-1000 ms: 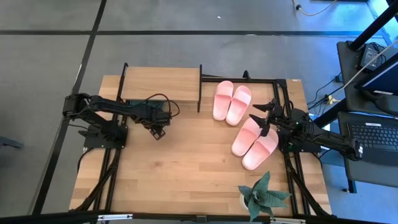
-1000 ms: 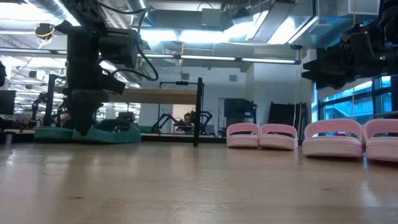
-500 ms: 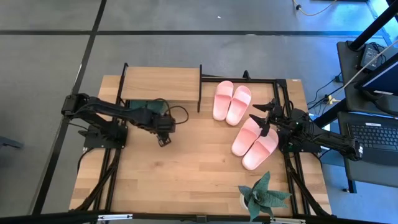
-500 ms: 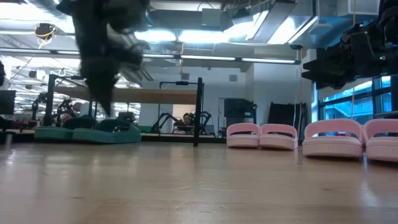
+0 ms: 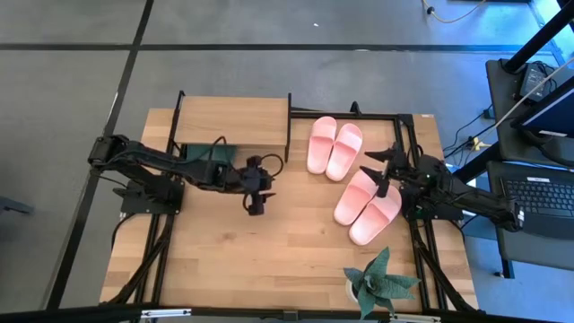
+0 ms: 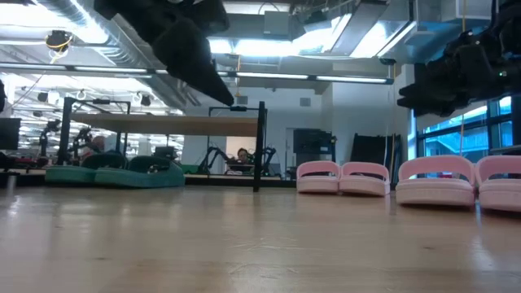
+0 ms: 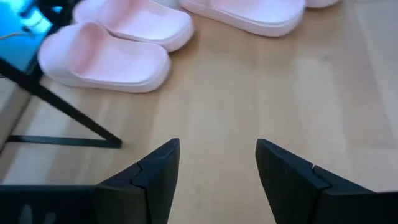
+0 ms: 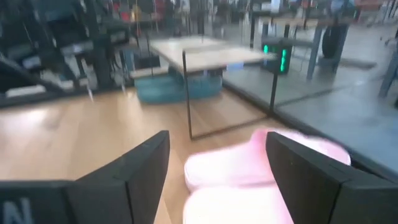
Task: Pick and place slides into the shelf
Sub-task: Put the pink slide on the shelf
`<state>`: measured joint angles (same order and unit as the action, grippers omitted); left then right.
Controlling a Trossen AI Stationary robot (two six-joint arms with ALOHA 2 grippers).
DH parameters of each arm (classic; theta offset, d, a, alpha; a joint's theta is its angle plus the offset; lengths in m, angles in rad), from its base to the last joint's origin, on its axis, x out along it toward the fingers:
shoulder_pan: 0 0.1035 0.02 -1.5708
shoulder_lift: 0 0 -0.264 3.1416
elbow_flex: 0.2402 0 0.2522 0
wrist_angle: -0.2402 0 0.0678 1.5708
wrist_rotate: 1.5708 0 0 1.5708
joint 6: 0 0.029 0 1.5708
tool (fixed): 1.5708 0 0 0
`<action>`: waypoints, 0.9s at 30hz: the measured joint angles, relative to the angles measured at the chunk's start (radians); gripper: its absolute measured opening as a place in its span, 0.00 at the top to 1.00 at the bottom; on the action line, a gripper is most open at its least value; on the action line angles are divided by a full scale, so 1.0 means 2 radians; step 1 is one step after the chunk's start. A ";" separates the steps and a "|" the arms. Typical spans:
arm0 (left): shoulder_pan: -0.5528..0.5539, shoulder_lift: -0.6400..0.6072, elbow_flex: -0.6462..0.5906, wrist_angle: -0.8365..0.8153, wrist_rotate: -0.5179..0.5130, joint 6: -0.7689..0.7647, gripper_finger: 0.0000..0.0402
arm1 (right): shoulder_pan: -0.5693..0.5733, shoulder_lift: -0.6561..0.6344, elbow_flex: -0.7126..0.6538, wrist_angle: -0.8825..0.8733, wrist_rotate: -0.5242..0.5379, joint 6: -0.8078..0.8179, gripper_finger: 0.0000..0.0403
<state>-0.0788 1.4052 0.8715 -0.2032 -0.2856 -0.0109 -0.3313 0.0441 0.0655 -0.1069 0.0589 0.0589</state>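
I have the left gripper (image 5: 254,205) out over bare tabletop (image 5: 269,251), just off the front corner of the shelf (image 5: 231,121); its fingers are spread with nothing between them — the left wrist view shows wood grain through the gap. In the low view it hangs high above the table.

The dark green slides (image 6: 114,174) lie side by side on the table beneath the shelf's plank, just visible at its front edge from above. One pink pair (image 5: 334,147) lies just right of the shelf's black leg (image 5: 287,126), soles down, the two touching. The second pink pair (image 5: 367,205) lies angled, nearer the right edge.

The right gripper (image 5: 384,170) hovers above the strap end of that second pair, fingers apart and empty — not touching the slides. A potted plant (image 5: 380,282) stands at the table's front edge.
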 joint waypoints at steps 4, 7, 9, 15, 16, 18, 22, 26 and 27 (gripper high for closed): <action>0.000 0.000 -0.005 0.029 -0.009 0.025 0.49 | 0.008 0.035 0.029 -0.028 0.000 -0.010 0.34; 0.008 0.000 -0.010 0.069 -0.012 0.050 0.49 | 0.015 0.075 0.053 -0.028 0.000 -0.027 0.34; 0.019 0.000 -0.010 0.084 -0.009 0.061 0.49 | 0.019 0.108 0.072 -0.033 0.011 -0.039 0.34; 0.051 -0.024 -0.009 0.110 0.034 0.085 0.49 | 0.035 0.233 0.145 -0.119 0.124 -0.045 0.34; 0.056 -0.034 -0.010 0.105 0.036 0.088 0.49 | 0.037 0.255 0.154 -0.121 0.131 -0.044 0.34; 0.066 -0.058 -0.015 0.105 0.037 0.100 0.49 | 0.040 0.295 0.171 -0.118 0.131 -0.043 0.34; 0.089 -0.121 -0.047 0.115 0.050 0.103 0.49 | 0.040 0.358 0.197 -0.095 0.131 -0.041 0.34; 0.111 -0.185 -0.106 0.156 0.074 0.102 0.49 | 0.043 0.401 0.207 -0.064 0.131 -0.062 0.34; 0.116 -0.199 -0.122 0.173 0.074 0.102 0.49 | 0.044 0.409 0.207 -0.054 0.132 -0.072 0.34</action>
<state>0.1522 1.0074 0.6282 0.1432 -0.1368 0.1937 -0.2433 0.8621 0.4797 -0.2157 0.3226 -0.0850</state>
